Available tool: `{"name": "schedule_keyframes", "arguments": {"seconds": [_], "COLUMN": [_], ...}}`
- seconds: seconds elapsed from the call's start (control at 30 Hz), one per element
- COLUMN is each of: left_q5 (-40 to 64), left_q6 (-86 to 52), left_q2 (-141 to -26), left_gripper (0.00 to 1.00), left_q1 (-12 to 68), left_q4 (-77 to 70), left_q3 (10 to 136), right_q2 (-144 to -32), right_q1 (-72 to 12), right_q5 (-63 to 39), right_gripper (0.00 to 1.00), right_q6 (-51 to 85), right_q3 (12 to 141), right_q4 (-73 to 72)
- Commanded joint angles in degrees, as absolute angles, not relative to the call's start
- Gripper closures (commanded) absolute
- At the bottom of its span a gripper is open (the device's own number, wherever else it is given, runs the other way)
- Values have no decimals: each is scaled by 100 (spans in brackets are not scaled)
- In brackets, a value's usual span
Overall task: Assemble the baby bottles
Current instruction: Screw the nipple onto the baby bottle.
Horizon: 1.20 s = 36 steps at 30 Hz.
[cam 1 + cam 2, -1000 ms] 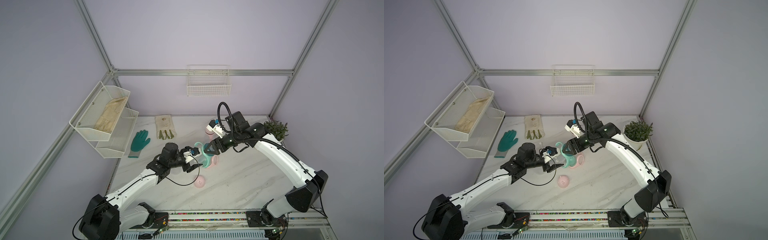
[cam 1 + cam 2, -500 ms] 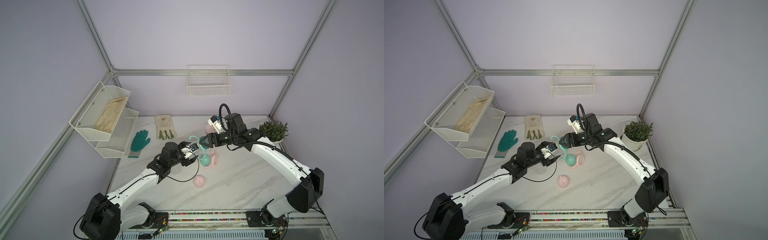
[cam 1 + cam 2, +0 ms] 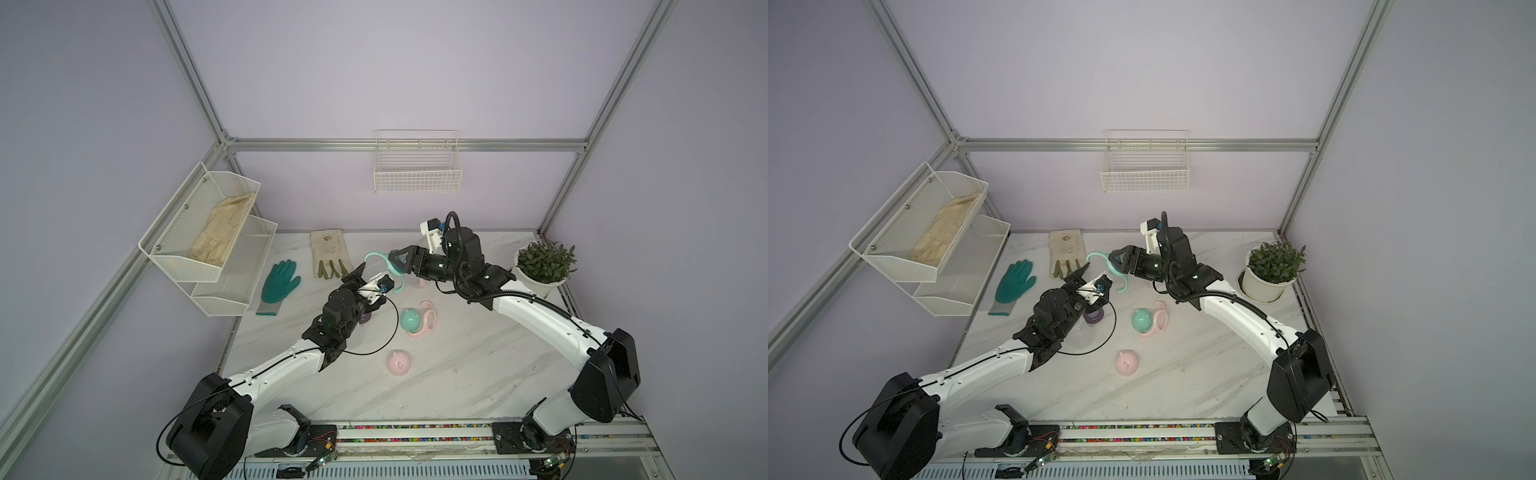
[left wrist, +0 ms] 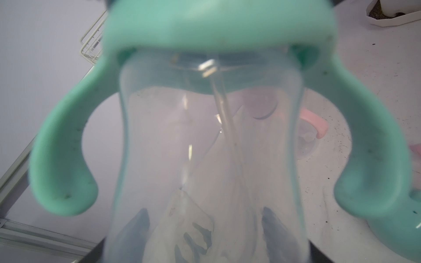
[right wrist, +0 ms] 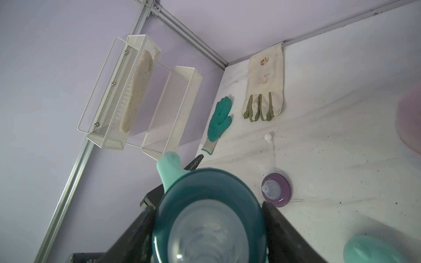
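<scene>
Lying nearest the front rail on the marble tabletop is a pink eared dome cap. A little farther back a mint dome cap touches a pink handle ring, and a purple nipple collar lies flat just beside the left arm's wrist. Above the middle of the table both arms meet on the mint baby bottle, held tilted off the surface. The left gripper is closed on the base of its clear bottle body. The right gripper has its fingers clamped on either side of the teal nipple collar at the neck, and the mint handle ring sits under that collar, its two handles curving back along the body. Beyond, a pink-handled bottle sits under the right arm. Farther still lie a teal glove and a stained cream glove, with a potted plant in the far right corner.
</scene>
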<state>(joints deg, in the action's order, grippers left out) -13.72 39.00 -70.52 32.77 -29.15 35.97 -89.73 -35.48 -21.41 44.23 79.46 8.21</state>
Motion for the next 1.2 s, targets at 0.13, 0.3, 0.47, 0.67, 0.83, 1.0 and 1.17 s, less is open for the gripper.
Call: {"name": "schedule_keyframes", "arguments": {"seconds": [0.13,0.3,0.47,0.67,0.83,1.0,1.17], "left_q5": [-1082,563,3206,4434,4537,4441,4356], "left_q6": [2800,2476,2476,2483,2467,2461,2435], "left_q2": [-6588,-6256,-6048,-6012,-6033,-6147,-6205], "left_gripper": [100,100,100,100,100,100,100], "left_q1": [3319,3322,3317,3322,3312,3293,3277], "left_q4": [-2565,-1198,29,453,387,443,451], "left_q3": [3764,3938,4284,4580,4633,4707,4734], "right_q2": [-8501,-8141,-8004,-7948,-7884,-7625,-7595], "right_q1": [-3692,-3691,-3691,-3846,-3994,-4025,-4034], "right_q5": [-2059,-1937,-1992,-2487,-2663,-2733,-2708], "right_gripper": [4,3,6,10,11,11,12], "right_q6": [2103,801,215,-61,-134,-192,-238], "right_q3": [9035,9547,9880,10062,9770,9627,9492], "right_q4": [2930,4551,5580,6508,6816,6881,6873]}}
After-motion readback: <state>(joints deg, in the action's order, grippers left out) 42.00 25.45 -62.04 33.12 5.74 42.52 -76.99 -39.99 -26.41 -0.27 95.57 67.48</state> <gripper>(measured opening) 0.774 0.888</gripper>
